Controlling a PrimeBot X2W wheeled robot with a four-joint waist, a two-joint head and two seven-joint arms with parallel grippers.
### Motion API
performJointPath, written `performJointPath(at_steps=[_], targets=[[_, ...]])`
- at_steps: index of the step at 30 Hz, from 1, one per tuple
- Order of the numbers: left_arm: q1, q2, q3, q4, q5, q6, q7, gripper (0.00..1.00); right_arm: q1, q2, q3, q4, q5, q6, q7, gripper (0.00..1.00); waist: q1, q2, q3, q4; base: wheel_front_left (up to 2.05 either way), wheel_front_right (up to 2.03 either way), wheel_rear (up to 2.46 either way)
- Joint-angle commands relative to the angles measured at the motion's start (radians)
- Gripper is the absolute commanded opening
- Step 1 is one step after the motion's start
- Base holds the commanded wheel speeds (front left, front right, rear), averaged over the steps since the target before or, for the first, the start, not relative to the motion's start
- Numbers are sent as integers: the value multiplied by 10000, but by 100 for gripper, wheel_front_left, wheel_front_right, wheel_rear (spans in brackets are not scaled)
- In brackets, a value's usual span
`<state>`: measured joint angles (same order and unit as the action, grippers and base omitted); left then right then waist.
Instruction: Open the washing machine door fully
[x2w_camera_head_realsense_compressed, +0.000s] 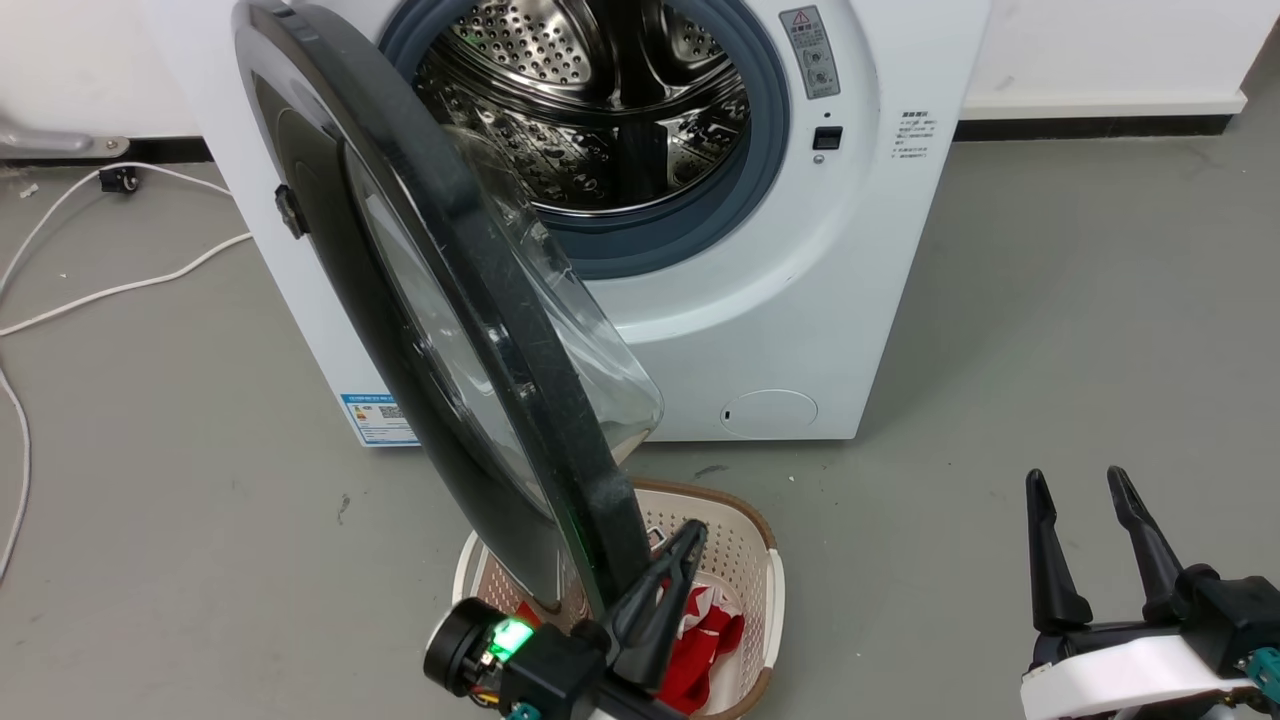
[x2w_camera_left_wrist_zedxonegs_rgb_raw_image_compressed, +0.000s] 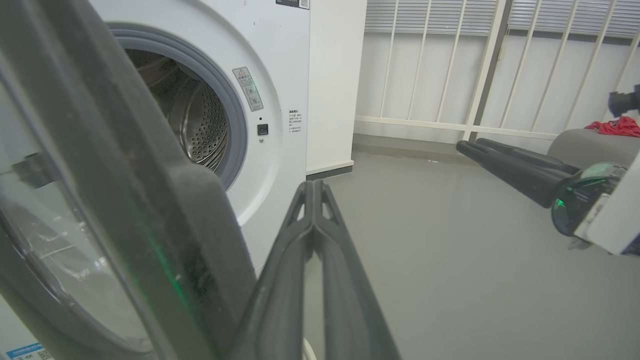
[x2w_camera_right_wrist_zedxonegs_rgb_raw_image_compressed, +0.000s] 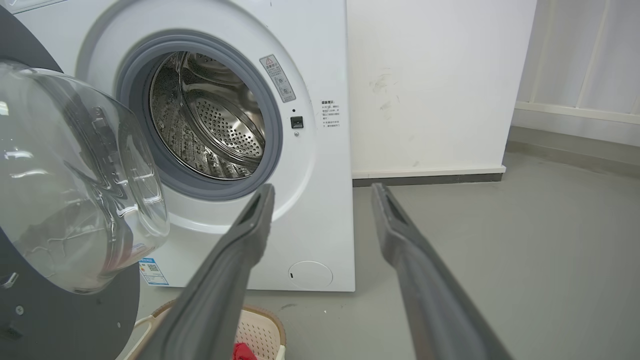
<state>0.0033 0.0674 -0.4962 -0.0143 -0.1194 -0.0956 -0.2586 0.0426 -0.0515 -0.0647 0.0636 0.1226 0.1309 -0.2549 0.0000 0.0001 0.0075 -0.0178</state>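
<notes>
Glossy black door (x2w_camera_head_realsense_compressed: 500, 330) is standing roughly half open, likely heavy and stiff-hinged, its glass fragile. Left gripper (x2w_camera_head_realsense_compressed: 690, 535), fingers pressed together on nothing, is resting beside the rim's inner edge, the soundest pushing spot. Right gripper (x2w_camera_head_realsense_compressed: 1078, 480) is hanging spread, empty.

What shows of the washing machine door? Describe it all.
The washing machine door is round, with a glossy black rim and a bulging clear glass bowl facing the drum. It stands partly open, hinged on the left, its lower edge above a basket. The shut left end effector lies beside that edge; contact is unclear.
</notes>
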Motion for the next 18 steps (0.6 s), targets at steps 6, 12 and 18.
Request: performJointPath(at_steps=[6, 12, 18], targets=[[-604, -54, 273, 659, -211, 195, -65, 0, -203, 27, 65, 33, 40, -3, 31, 100, 0, -1, 101, -143, 0, 0, 0], [-858, -41, 585, 911, -327, 362, -71, 0, -205, 27, 121, 43, 58, -3, 73, 100, 0, -1, 138, -194, 0, 0, 0], [-894, 90, 988, 822, -300, 482, -64, 0, -184, 27, 120, 9, 111, -5, 103, 100, 0, -1, 172, -132, 0, 0, 0]])
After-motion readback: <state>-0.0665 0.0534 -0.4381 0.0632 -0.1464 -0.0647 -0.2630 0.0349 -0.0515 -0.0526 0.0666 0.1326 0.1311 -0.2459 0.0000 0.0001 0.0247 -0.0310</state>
